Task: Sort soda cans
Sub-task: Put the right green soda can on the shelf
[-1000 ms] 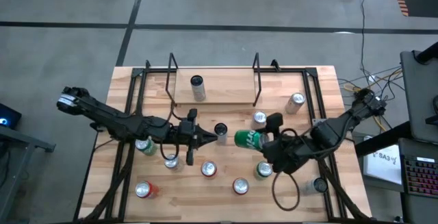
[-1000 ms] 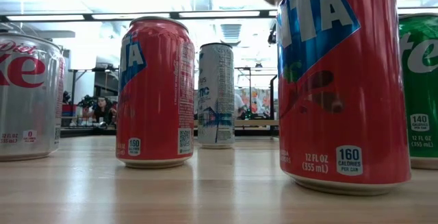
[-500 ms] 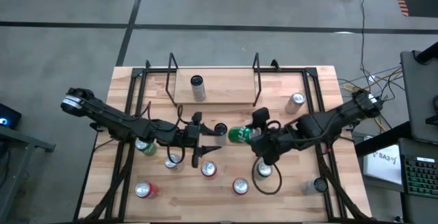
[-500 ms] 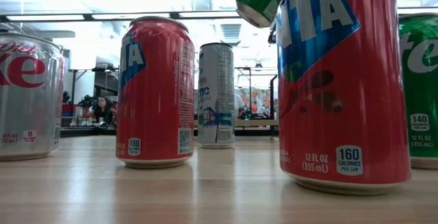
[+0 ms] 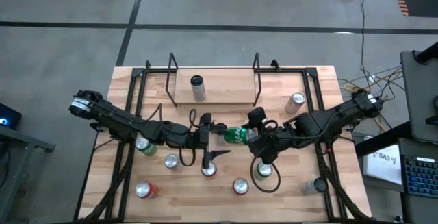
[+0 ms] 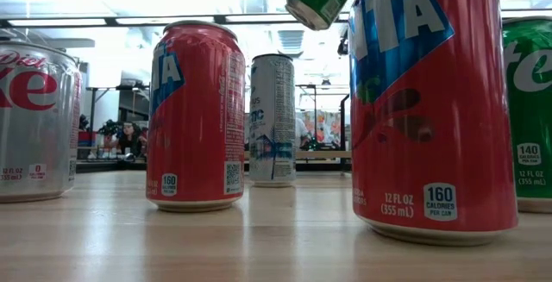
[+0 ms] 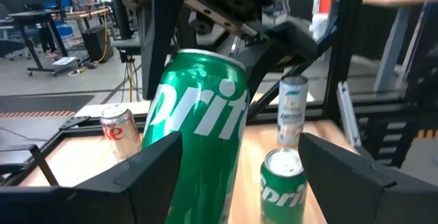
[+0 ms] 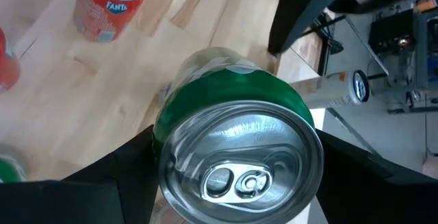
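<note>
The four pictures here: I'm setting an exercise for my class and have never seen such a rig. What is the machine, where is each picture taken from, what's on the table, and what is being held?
Two dark robot arms work at a wooden table. One picture looks straight down on it, one looks level along the tabletop, and two come from cameras on the arms' wrists. About the table stand soda cans: red, green and silver. The right end effector holds a green can on its side in the air over the middle. The left end effector is open, with a finger on either side of that can.
</note>
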